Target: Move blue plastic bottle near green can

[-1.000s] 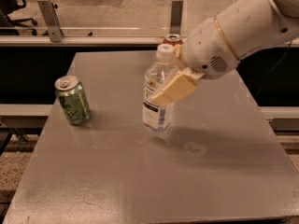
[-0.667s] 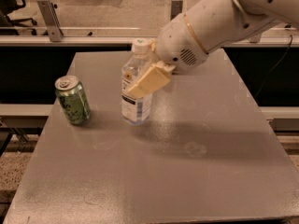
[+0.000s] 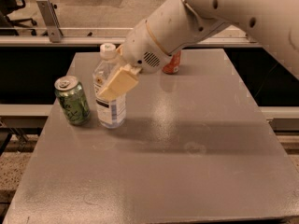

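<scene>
The blue plastic bottle (image 3: 108,107) stands upright on the grey table (image 3: 187,171), clear with a white cap and a white-and-black label. The green can (image 3: 72,100) stands just left of it, a small gap between them. My gripper (image 3: 114,84) is shut on the bottle's middle, its cream finger (image 3: 119,82) lying across the front of the label. The white arm reaches in from the upper right.
A red can (image 3: 172,63) stands at the back of the table, partly hidden behind my wrist. The table's left edge lies close beside the green can. A metal rail (image 3: 56,29) runs behind the table.
My gripper has carried the bottle leftward across the table, from its middle to a spot right next to the green can. The green can has not moved.
</scene>
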`<state>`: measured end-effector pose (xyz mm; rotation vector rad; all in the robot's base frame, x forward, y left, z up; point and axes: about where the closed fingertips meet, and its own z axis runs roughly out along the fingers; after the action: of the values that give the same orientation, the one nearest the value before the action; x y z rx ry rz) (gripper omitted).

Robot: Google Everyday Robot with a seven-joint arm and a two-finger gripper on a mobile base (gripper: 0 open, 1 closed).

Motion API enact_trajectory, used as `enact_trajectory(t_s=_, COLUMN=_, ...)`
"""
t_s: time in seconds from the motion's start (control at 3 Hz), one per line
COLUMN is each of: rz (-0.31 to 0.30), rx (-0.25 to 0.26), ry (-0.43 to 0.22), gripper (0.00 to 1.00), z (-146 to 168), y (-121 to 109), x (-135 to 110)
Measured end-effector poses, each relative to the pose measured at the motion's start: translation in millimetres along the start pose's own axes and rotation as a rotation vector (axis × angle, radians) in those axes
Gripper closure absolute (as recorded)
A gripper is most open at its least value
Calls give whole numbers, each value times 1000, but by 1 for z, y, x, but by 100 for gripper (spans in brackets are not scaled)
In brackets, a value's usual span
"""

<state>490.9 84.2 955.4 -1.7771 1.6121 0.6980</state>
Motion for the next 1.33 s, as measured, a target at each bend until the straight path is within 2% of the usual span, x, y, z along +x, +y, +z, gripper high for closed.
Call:
enact_trajectory(t_s=1.0, rz=-41, rx=-25, ry=62, gripper=32, z=38, y=-3, x=-2)
enact_trajectory(t_s=1.33, rz=-51, rx=-30, ry=69, gripper=0, z=45, y=-2, x=-2)
